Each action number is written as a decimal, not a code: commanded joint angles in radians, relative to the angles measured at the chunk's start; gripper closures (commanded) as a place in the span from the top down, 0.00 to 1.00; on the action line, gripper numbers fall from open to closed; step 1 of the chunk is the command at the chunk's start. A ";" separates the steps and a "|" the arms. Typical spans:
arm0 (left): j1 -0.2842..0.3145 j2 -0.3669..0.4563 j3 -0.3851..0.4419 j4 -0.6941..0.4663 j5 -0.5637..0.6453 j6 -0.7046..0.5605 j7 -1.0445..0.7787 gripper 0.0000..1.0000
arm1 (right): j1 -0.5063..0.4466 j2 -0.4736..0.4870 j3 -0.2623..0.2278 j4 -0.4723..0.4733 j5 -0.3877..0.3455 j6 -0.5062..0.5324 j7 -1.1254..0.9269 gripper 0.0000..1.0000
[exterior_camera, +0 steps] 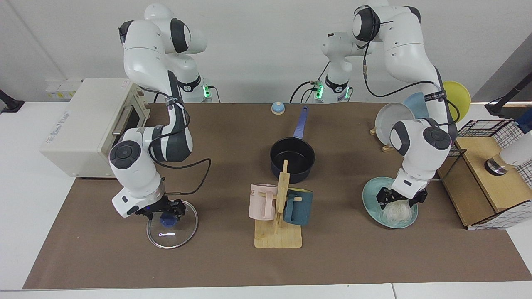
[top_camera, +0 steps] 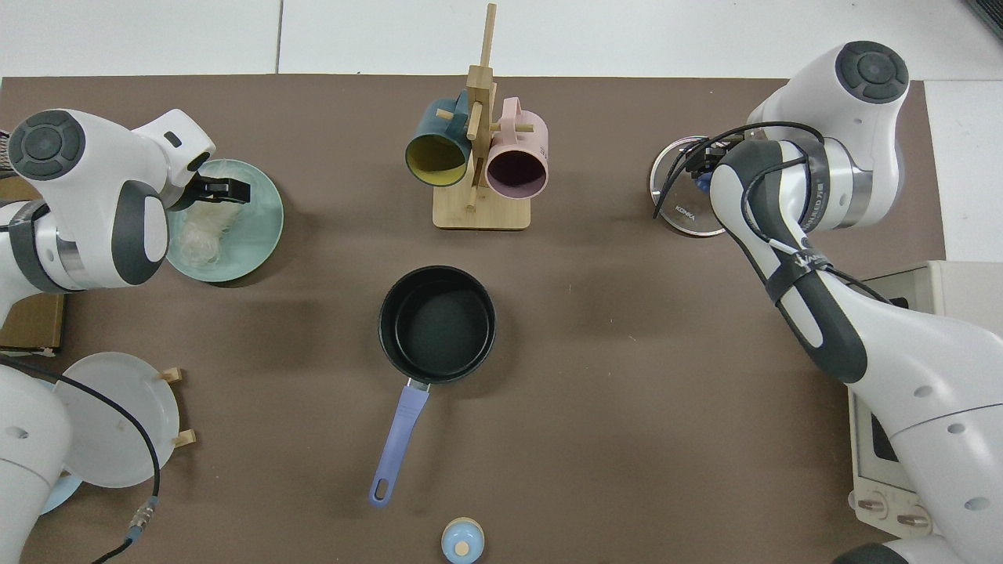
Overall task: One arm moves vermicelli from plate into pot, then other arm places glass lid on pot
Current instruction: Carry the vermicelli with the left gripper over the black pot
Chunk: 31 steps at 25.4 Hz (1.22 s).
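The left gripper (exterior_camera: 400, 200) had its open fingers just above the fist-sized tangle of whitish vermicelli (exterior_camera: 397, 212) on the round teal plate (exterior_camera: 371, 195) near the bench's end, not yet clamped; light, springy strands probably wanted a grip through the middle.

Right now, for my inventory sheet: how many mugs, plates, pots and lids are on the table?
Mugs: 2, pink mug, teal mug
Plates: 4, teal-green plate, grey plate, pale blue plate, yellow plate
Pots: 1
Glass lids: 1
Total: 8
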 commanded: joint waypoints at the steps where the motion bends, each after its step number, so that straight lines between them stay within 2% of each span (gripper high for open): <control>1: 0.016 0.052 0.005 -0.034 -0.008 0.114 0.053 0.76 | -0.008 -0.007 0.006 -0.044 0.004 0.042 -0.017 0.97; 3: 0.016 0.052 0.003 -0.033 -0.009 0.110 0.076 0.00 | -0.005 -0.007 0.007 -0.050 0.006 0.056 -0.015 0.97; 7: 0.010 0.048 0.002 -0.014 -0.015 0.065 0.070 0.00 | -0.005 -0.007 0.007 -0.056 0.006 0.062 -0.015 0.94; 12: 0.013 0.005 0.002 0.001 -0.008 0.015 0.081 0.00 | -0.005 -0.007 0.007 -0.054 0.003 0.062 -0.017 0.69; 14: 0.009 -0.023 -0.001 -0.001 -0.008 -0.025 0.082 0.00 | -0.005 -0.008 0.007 -0.054 0.003 0.062 -0.018 0.57; 17: 0.002 -0.075 -0.018 -0.011 -0.017 -0.077 0.069 0.00 | -0.005 -0.008 0.006 -0.051 0.003 0.062 -0.018 0.33; 20: -0.002 -0.130 -0.044 -0.014 -0.017 -0.172 0.015 0.00 | -0.005 -0.008 0.006 -0.048 0.003 0.062 -0.018 0.10; 21: -0.005 -0.150 -0.056 -0.016 -0.017 -0.207 -0.008 0.00 | -0.005 -0.008 0.006 -0.048 0.003 0.062 -0.020 0.05; 23: -0.010 -0.182 -0.076 -0.021 -0.017 -0.269 -0.060 0.00 | -0.005 -0.010 0.006 -0.047 0.001 0.062 -0.020 0.00; 26: -0.022 -0.233 -0.125 -0.040 -0.017 -0.329 -0.158 0.00 | -0.006 -0.018 0.006 -0.045 0.001 0.062 -0.018 0.00; 31: -0.085 -0.294 -0.190 -0.122 -0.014 -0.332 -0.368 0.00 | -0.008 -0.060 0.006 -0.047 0.006 0.050 -0.017 0.00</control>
